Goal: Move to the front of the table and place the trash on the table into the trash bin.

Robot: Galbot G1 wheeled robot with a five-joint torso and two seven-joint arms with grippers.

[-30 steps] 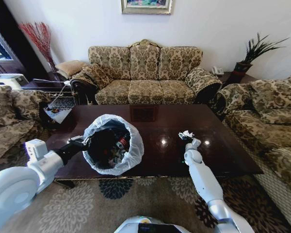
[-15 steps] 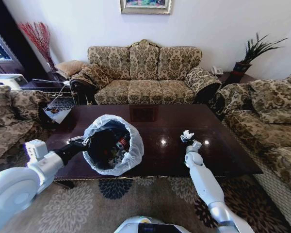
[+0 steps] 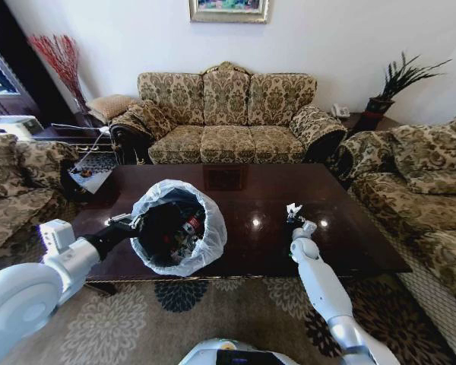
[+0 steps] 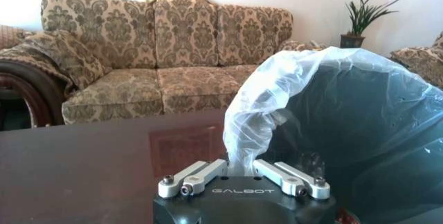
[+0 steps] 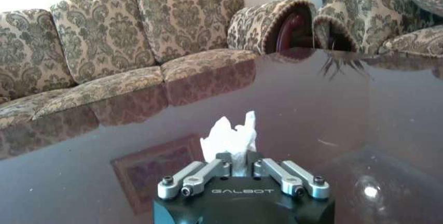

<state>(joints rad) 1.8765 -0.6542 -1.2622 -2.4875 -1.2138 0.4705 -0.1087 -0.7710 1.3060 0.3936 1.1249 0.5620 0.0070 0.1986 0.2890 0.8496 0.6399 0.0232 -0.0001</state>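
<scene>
The dark glossy table (image 3: 349, 236) spreads in front of me. The black trash bin (image 3: 176, 226) with its white bag liner (image 4: 277, 105) is tilted over the table's front left part, and my left gripper (image 3: 134, 223) is shut on its rim. Red and white litter lies inside the bin. My right gripper (image 3: 293, 217) hovers over the table's middle right, shut on a crumpled white tissue (image 5: 231, 138) that sticks up between its fingers; the tissue (image 3: 292, 209) also appears in the head view.
A patterned sofa (image 3: 226, 114) stands behind the table, another sofa (image 3: 425, 190) at the right and an armchair (image 3: 15, 179) at the left. A potted plant (image 3: 387, 91) stands in the far right corner. Patterned carpet (image 3: 235, 319) lies before the table.
My right gripper has sunk slightly, closed on the tissue and drawn a little nearer. The left arm and the bin have stayed put.
</scene>
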